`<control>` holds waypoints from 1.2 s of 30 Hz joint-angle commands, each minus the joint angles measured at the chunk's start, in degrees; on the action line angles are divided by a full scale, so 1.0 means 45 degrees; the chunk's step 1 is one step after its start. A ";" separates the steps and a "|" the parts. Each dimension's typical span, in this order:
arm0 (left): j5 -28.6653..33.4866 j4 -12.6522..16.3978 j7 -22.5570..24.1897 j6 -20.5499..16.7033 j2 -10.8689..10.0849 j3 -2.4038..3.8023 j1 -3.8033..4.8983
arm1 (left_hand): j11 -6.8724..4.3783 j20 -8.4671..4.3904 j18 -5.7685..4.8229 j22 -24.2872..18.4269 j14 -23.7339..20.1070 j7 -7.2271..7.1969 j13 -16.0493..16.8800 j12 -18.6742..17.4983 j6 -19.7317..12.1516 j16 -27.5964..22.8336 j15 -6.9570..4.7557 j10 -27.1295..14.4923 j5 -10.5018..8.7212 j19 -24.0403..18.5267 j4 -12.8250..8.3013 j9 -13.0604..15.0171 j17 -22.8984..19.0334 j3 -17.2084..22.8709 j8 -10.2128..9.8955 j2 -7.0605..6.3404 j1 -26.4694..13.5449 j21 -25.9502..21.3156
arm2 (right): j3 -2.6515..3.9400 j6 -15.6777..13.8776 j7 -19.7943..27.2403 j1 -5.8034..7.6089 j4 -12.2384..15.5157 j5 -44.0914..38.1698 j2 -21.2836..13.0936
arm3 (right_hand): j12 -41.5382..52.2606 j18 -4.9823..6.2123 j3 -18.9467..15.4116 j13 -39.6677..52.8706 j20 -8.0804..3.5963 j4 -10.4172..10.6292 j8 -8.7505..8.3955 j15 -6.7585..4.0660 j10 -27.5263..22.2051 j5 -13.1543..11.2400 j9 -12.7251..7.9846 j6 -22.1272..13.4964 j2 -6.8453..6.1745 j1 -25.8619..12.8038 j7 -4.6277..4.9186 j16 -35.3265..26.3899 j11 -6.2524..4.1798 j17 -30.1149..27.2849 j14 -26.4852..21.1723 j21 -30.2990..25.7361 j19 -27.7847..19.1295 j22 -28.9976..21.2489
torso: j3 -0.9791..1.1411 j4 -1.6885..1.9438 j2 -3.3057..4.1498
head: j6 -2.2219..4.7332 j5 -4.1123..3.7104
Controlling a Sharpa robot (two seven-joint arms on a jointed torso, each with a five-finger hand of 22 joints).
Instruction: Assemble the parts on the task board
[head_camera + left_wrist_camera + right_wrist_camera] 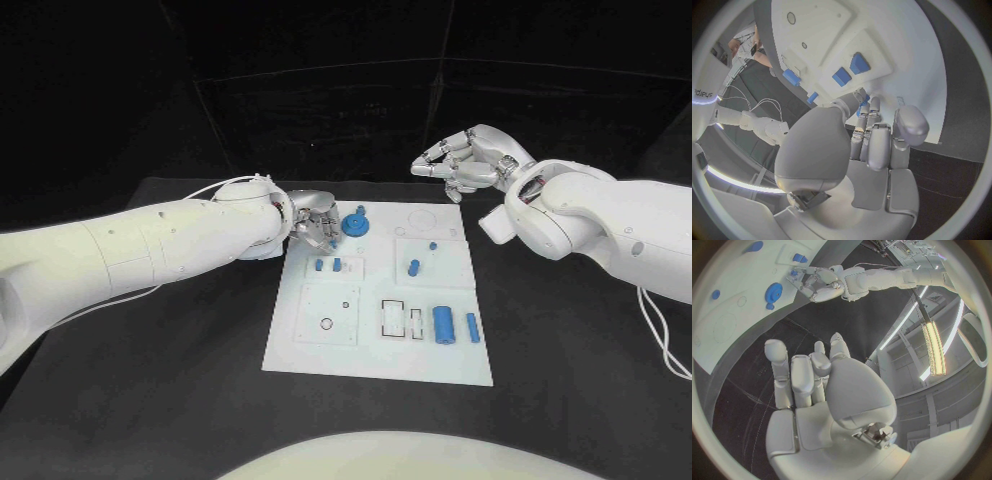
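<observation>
The left hand (310,228) sits over the near-left corner of the far end of the task board (378,360), its fingers (870,125) curled down onto the plate beside the round blue part (356,222). In the left wrist view the fingertips press together close to a small blue piece (862,102), which shows only as a sliver between them; whether it is actually pinched cannot be told. The right hand (469,160) hovers off the board's far right corner, fingers curled in with nothing in them.

The step in hand looks like picking or seating a small part at the board's far-left cluster. To do it well, the left hand should keep the fingertips low and square to the board, close on the piece across its narrow sides, and lift or press straight along the board's normal so the piece does not tip in its socket. The right hand is best kept clear, well apart from the board.

Just beyond the left fingertips, two short blue pieces (327,265) stand side by side, apparently upright. Further from the fingers, toward the board's near right, two blue cylinders (456,325) lie flat, their long axes running along the board's length, parallel to each other and to the dark rectangular slots (392,318) beside them. Another small blue peg (414,267) stands upright in the plate at the board's right.
</observation>
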 commanded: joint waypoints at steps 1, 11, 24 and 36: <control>0.0012 -0.0005 0.0005 -0.0158 0.0015 0.0004 0.0014 | -0.0002 0.0101 -0.0206 -0.0015 0.0164 -0.0015 -0.0004 -0.0076 -0.0076 -0.0023 0.0089 -0.0099 -0.0010 0.0028 -0.0004 -0.0014 -0.0012 -0.0067 -0.0087 0.0009 -0.0092 -0.0032 | 0.0009 0.0025 0.0108 0.0030 0.0011 -0.0001 0.0003 | 0.0015 0.0242 -0.0016 0.0018 -0.0001 -0.0077 0.0053 -0.0050 -0.0054 0.0053 0.0021 -0.0073 0.0060 0.0021 -0.0003 0.0000 -0.0021 0.0012 -0.0047 -0.0054 -0.0081 0.0018 | 0.0000 0.0000 0.0000 | -0.0003 -0.0006; 0.0015 0.0067 0.0009 -0.0227 -0.0128 0.0004 0.0013 | 0.0031 0.0126 -0.0199 -0.0029 0.0150 -0.0005 -0.0011 -0.0181 -0.0206 -0.0036 0.0112 -0.0223 -0.0013 0.0016 -0.0019 -0.0060 -0.0062 -0.0104 -0.0192 -0.0053 -0.0123 -0.0065 | 0.0009 0.0077 0.0051 0.0030 -0.0031 -0.0001 -0.0019 | -0.0549 0.0311 -0.0056 -0.0403 0.0005 -0.0100 0.0059 -0.0040 -0.0294 0.0049 0.0027 -0.0115 0.0078 0.0016 0.0009 -0.0333 -0.0012 -0.0337 -0.0183 -0.0291 -0.0325 -0.0326 | -0.0003 0.0001 -0.0003 | -0.0003 -0.0023; 0.0243 0.0475 0.0031 -0.0560 -0.0894 0.0008 0.0013 | 0.0084 0.0166 -0.0174 -0.0124 0.0119 0.0006 -0.0021 -0.0350 -0.0366 -0.0076 0.0153 -0.0470 -0.0014 -0.0028 -0.0036 -0.0103 -0.0182 -0.0230 -0.0323 -0.0194 -0.0208 -0.0193 | 0.0008 0.0273 -0.0282 0.0030 -0.0386 -0.0233 -0.0033 | -0.6338 0.0686 -0.0315 -0.5049 0.0097 -0.0276 0.0143 0.0059 -0.2552 0.0034 0.0090 -0.0367 0.0282 0.0386 0.0111 -0.3901 0.0105 -0.4056 -0.1509 -0.2016 -0.1709 -0.2413 | -0.0019 0.0017 -0.0008 | 0.0004 -0.0040; 0.4439 0.1271 0.1862 -0.3219 -0.2110 0.0018 0.0043 | 0.0096 0.0191 -0.0045 -0.0655 0.0086 0.0075 0.0038 -0.0310 -0.0091 -0.0133 0.0172 -0.0341 0.0007 -0.0217 -0.0004 -0.0042 -0.0297 -0.0130 -0.0202 0.0038 -0.0177 -0.0774 | 0.0001 0.0869 -0.1188 0.0018 -0.0969 -0.4095 -0.0031 | -1.0520 0.0428 0.0174 -0.9523 0.0197 -0.1938 -0.0681 0.0288 -0.3061 -0.0611 -0.0346 -0.0054 0.0898 0.2774 0.0495 -0.3080 0.0461 -0.3682 -0.0688 -0.1056 -0.0459 -0.1006 | -0.0003 0.0007 -0.0002 | 0.0189 -0.0207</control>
